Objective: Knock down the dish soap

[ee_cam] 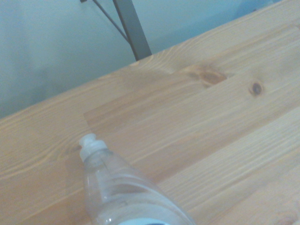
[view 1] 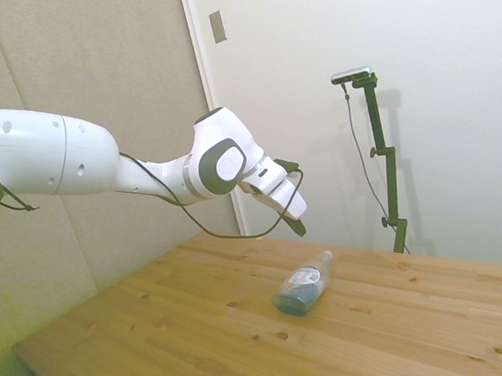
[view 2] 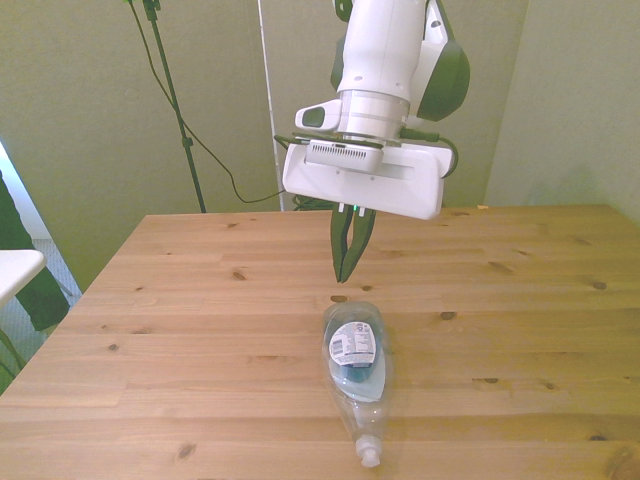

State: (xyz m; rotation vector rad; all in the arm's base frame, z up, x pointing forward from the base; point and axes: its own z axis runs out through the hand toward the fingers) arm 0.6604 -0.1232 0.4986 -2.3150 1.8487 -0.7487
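A: The soap point(view 2: 356, 370) lies flat on the table point(view 2: 150, 330), below and just ahead of the gripper point(view 2: 349, 268), cap pointing away from it. Fingers pressed together, holding nothing, clear of the bottle

B: So what could go wrong?

A: It's round; a low pass of the fingers could set it rolling, and the cap sits near the table's edge in the front view

B: Do the views differ?

A: The side view shows the air gap under the gripper. The wrist view shows the cap point(ee_cam: 92, 144) close up, seemingly shut
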